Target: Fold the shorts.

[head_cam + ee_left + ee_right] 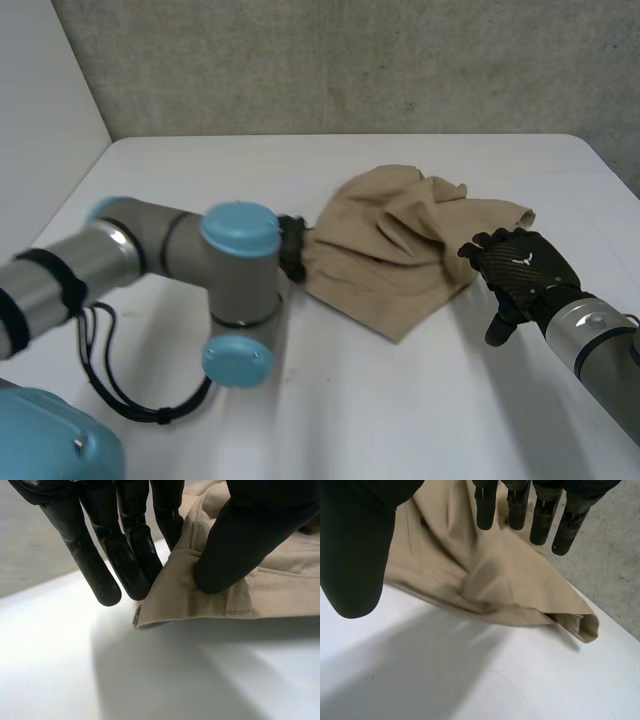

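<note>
Left hand (125, 540) pinching shorts (400, 250) at waistband edge, thumb against fingers (132, 555), right hand (525, 265) hovering beside (fingers straight, spread)

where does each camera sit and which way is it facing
head: behind and between the arms, looking down at the table and shorts; both arms show
left wrist: on that wrist, looking along the left hand, pinching the shorts' edge
right wrist: likewise, right hand open over the shorts
shared: all see the shorts
</note>
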`<action>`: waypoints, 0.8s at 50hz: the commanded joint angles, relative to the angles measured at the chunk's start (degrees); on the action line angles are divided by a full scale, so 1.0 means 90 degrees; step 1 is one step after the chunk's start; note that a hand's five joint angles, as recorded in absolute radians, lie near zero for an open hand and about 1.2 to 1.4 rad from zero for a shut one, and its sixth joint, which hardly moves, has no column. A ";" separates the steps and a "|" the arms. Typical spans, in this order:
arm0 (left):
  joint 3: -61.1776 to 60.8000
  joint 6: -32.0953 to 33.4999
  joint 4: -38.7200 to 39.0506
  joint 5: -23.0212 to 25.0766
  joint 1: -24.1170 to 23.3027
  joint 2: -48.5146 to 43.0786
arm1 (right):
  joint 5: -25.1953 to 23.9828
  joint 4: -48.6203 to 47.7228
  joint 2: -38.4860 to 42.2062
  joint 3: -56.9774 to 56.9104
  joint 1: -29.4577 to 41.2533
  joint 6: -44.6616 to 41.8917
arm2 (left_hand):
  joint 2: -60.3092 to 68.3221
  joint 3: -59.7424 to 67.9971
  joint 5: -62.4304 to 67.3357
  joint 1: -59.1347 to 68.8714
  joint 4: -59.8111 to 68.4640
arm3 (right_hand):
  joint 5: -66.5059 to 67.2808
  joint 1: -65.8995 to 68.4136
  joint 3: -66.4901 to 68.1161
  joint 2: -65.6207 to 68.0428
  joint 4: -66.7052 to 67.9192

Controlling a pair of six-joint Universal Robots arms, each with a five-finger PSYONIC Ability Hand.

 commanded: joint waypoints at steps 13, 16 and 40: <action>-0.0675 0.0102 0.1602 0.0415 0.1492 0.2906 | 0.0000 -0.0038 0.0039 0.0100 0.0086 0.0010 | 0.1323 0.1405 0.1699 0.2120 0.1262 | -0.0448 -0.0205 -0.0270 -0.0321 -0.0409; -0.0645 0.0102 0.1661 0.1197 0.1210 0.2897 | 0.0010 -0.0068 0.0039 0.0129 0.0086 0.0020 | 0.1323 0.1405 0.1699 0.2120 0.1262 | -0.0448 -0.0205 -0.0270 -0.0321 -0.0409; -0.0039 0.0199 0.0890 0.2332 -0.1321 0.1323 | 0.0244 -0.0273 -0.0108 0.0041 -0.0099 0.0674 | -0.6057 -0.5976 -0.5681 -0.5260 -0.6118 | -0.0448 -0.0205 -0.0270 -0.0321 -0.0409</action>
